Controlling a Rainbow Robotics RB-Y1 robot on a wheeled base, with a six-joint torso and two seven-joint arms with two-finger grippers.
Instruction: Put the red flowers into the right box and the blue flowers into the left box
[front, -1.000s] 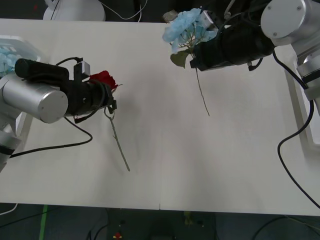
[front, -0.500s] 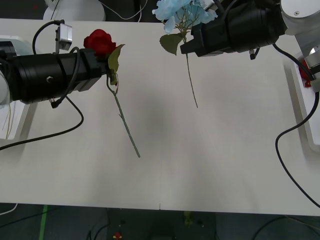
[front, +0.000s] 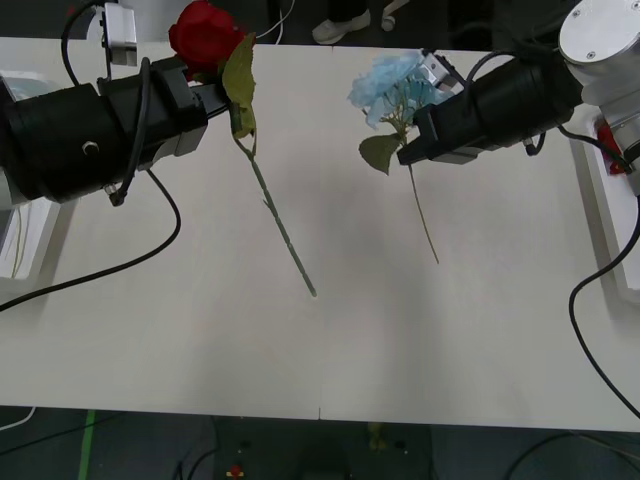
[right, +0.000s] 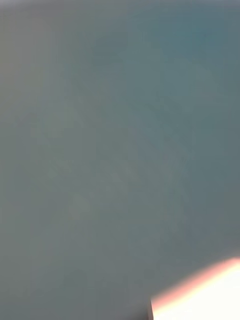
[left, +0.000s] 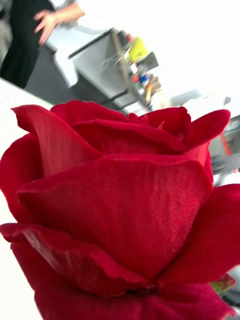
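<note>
My left gripper (front: 218, 98) is shut on a red flower (front: 204, 34) just below its bloom. The rose hangs above the table's left half, and its long stem slants down toward the middle. In the left wrist view the rose bloom (left: 120, 220) sits very close to the camera. My right gripper (front: 414, 138) is shut on a blue flower (front: 394, 84), held aloft over the right half with its thin stem hanging down. The right box (front: 598, 192) lies at the table's right edge with something red (front: 611, 135) in it. A bare piece of the left box (front: 22, 245) shows behind my left arm.
The white table (front: 330, 340) spreads bare under both hanging stems. Black cables loop from both arms over the table's left and right sides. In the left wrist view, a person and cluttered shelves stand in the room behind.
My left arm has lifted the rose much higher above the table. My right arm has kept the blue flower aloft, now a little lower and further right.
</note>
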